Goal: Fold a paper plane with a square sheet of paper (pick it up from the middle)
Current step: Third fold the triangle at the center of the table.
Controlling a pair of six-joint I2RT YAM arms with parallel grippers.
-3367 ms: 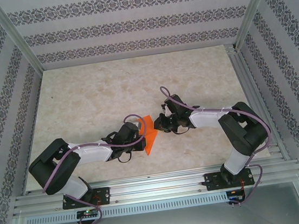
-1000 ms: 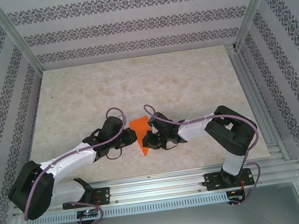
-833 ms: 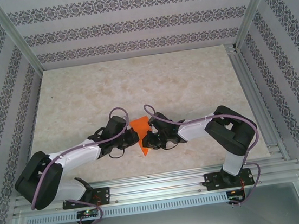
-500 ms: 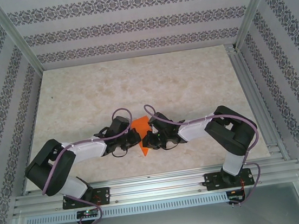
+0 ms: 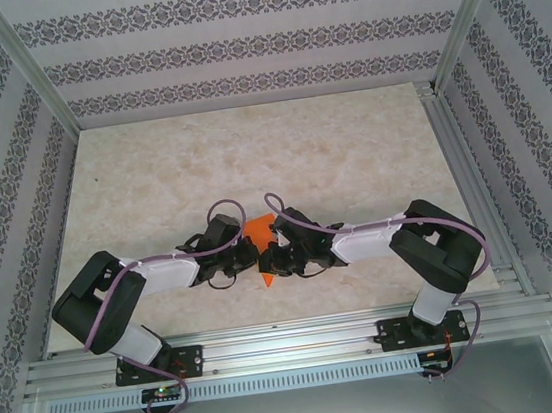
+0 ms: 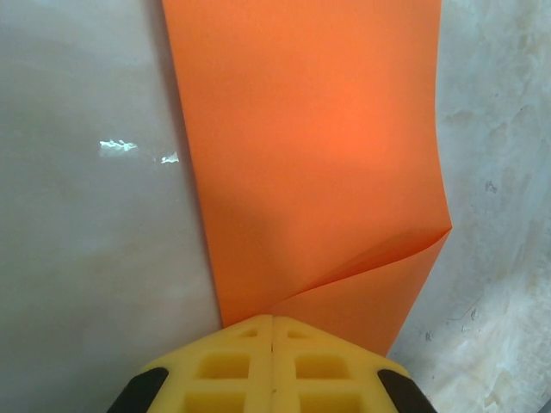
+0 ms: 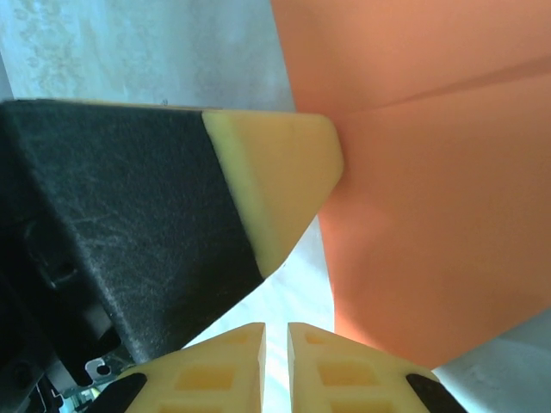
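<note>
From above, the two arms met near the front middle of the table [image 5: 249, 149]. The orange paper [image 5: 258, 231] lay flat there, right between them. Its wide end pointed away from the arms' bases and its pointed end pointed toward them. The left gripper [image 5: 246, 257] was at the paper's left edge. The right gripper [image 5: 269, 258] was on the paper's right side, very close to the left one. The jaws were too small to make out from up there.

In the left wrist view, the orange paper [image 6: 310, 146] ran up the middle, with the pale table [image 6: 86, 241] on both sides. The left gripper [image 6: 273, 331] had its yellow fingertips [image 6: 224, 366] pressed tight together. They pinched the near edge of the paper. A small flap of paper bent up from that spot toward the right.

In the right wrist view, the orange paper [image 7: 430, 215] sat on the right, with a straight crease near the top. The right gripper [image 7: 275, 344] had its two yellow fingers [image 7: 323, 370] almost together, with a thin gap. The pale table [image 7: 172, 52] showed through that gap. A black finger with a yellow tip [image 7: 275, 181], from the left gripper, touched the paper's edge.
</note>
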